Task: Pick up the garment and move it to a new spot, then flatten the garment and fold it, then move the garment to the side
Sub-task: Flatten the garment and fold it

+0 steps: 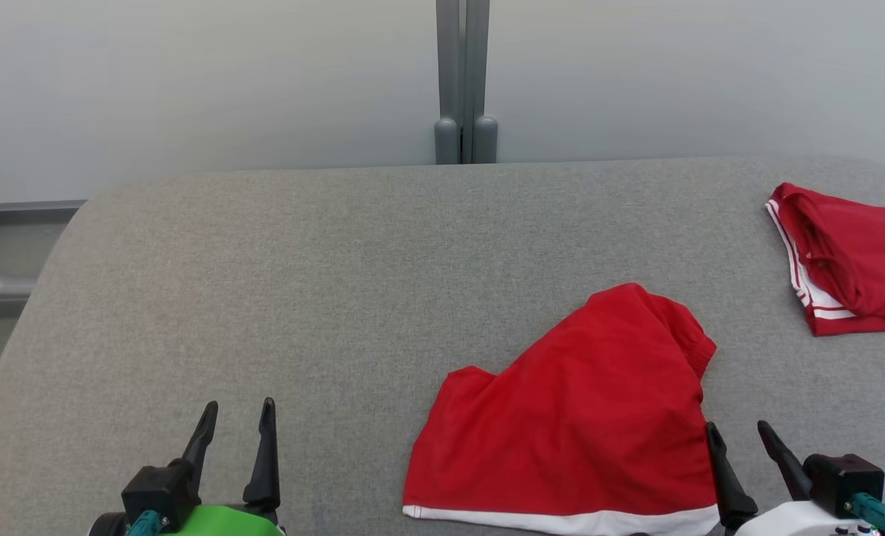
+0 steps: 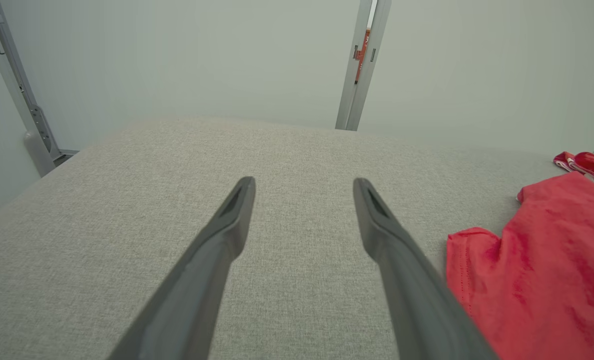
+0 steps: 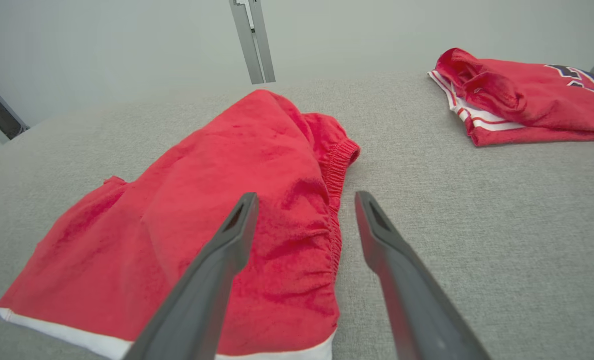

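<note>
1. In the head view I see a crumpled pair of red fabric shorts with a white hem band (image 1: pixel 583 417) lying toward 5 o'clock on the grey cloth-covered table (image 1: pixel 301 298).
2. The shorts lie loosely spread, not folded. The white band runs along the near edge and the gathered elastic waist is on the side toward 3 o'clock.
3. My right gripper (image 1: pixel 736 428) sits at 5 o'clock, just beside the waist edge of the shorts. Its two dark fingers are spread apart and pinch nothing.
4. In the right wrist view one finger lies over the red cloth and the other over bare grey table.
5. My left gripper (image 1: pixel 238 406) is at 7 o'clock over bare table, well apart from the shorts, with its jaws spread wide and empty.
6. A second red garment with white stripes, folded (image 1: pixel 851 260), rests at 3 o'clock near the table's edge, apart from the shorts.
7. A grey metal post (image 1: pixel 463 82) stands at 12 o'clock behind the table.
</note>
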You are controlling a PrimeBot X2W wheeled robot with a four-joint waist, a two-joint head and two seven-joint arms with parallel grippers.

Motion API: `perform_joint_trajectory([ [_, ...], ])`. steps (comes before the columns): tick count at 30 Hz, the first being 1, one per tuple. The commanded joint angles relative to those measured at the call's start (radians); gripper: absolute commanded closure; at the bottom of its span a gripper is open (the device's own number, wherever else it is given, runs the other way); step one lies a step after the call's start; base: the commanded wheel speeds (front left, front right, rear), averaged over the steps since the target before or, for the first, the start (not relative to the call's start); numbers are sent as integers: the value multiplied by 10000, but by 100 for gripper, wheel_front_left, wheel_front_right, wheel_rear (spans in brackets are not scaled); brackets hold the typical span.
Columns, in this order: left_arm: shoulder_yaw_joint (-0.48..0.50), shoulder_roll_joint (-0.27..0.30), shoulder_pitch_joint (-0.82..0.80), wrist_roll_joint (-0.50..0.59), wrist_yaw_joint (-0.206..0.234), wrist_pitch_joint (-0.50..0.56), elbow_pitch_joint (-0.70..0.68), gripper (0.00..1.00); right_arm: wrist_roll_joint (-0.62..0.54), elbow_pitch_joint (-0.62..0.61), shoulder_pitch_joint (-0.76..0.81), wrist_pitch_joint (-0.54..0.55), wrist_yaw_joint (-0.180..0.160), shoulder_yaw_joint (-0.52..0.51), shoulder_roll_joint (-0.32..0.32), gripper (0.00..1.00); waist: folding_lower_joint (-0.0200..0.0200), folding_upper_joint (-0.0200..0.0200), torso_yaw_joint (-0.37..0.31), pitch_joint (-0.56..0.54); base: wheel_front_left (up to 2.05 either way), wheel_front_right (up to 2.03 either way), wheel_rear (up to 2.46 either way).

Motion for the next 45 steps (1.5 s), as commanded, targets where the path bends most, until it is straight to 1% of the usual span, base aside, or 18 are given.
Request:
perform_joint_trajectory([
  [1,65,9,78,78,38,6,-28,0,-70,4,-142,-124,-18,-31,-39,0,0,-1,-58,-52,0,0,0],
  [10,248,9,204,201,47,6,-132,0,-304,-382,-449,-781,-18,26,-42,0,0,-1,-278,-190,0,0,0],
  [18,477,59,271,282,36,5,-233,0,-431,-767,-604,-1135,-18,195,18,0,0,-1,-483,-280,0,0,0],
  [32,261,274,385,447,11,6,-258,0,-378,-1015,-258,-1299,-18,266,220,0,0,-1,-663,-356,0,0,0],
  [45,171,278,445,432,3,5,-289,0,-395,-914,-223,-1303,-18,281,227,0,0,-1,-673,-424,0,0,0],
])
